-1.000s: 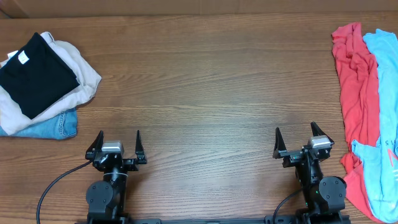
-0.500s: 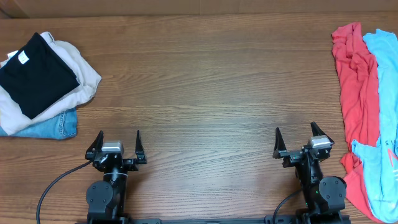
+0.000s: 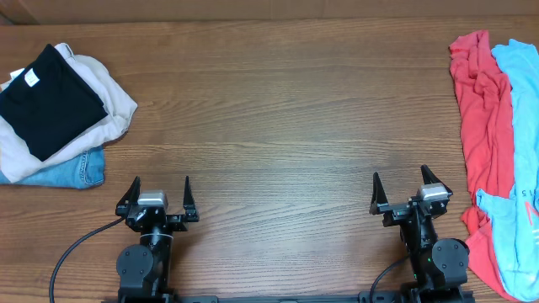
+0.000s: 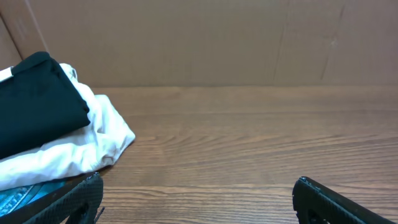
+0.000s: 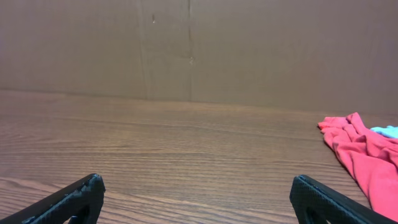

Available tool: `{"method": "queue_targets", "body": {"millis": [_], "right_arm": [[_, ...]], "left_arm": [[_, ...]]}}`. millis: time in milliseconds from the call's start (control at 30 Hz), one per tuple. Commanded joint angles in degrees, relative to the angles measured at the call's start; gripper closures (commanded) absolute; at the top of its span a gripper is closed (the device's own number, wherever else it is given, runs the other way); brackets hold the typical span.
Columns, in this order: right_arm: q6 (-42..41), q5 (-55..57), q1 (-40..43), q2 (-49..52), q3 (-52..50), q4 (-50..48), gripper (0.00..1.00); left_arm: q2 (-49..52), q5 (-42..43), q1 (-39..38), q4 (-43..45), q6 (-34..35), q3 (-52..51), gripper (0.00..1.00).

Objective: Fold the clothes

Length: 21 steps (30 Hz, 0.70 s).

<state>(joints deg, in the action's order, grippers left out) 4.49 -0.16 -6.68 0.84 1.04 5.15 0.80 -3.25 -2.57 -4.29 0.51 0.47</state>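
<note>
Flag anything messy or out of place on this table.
The coral-red T-shirt and sky-blue T-shirt lie crumpled and overlapping at far right, unfolded. The clothes stack at far left looks folded. Nothing looks spilled or damaged.

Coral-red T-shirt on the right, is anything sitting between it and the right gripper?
Nothing visible. Only bare table lies between the right gripper, jaws open, and the coral-red T-shirt; the folded pile sits far left.

Lab-style robot test bench: wood-grain table (image 3: 278, 109), cardboard wall (image 4: 186, 43) behind, left arm (image 3: 145, 252), right arm (image 3: 436, 252) at edge.
</note>
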Motion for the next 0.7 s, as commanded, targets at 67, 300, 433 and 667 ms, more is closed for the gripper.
{"method": "queue_targets", "body": {"millis": [67,300,433,667], "right_arm": [[-5.66,0.02,0.37,-0.66,-0.57,-0.35,0.00],[-9.46,0.13,0.39,-0.66,1.55,1.90,0.00],[-9.46,3.45,0.39,0.02,5.81,5.05,0.00],[-9.42,11.56,0.39,9.27,18.05,8.68,0.00]], "left_arm": [[-0.44,0.52,0.31,0.17,5.29,-0.20,0.00],[-0.44,1.99,0.31,-1.66,6.82,4.00,0.00],[0.39,1.75,0.31,-5.55,6.78,10.03,0.00],[11.45,1.38,0.31,-8.11,5.68,21.79,0.00]]}}
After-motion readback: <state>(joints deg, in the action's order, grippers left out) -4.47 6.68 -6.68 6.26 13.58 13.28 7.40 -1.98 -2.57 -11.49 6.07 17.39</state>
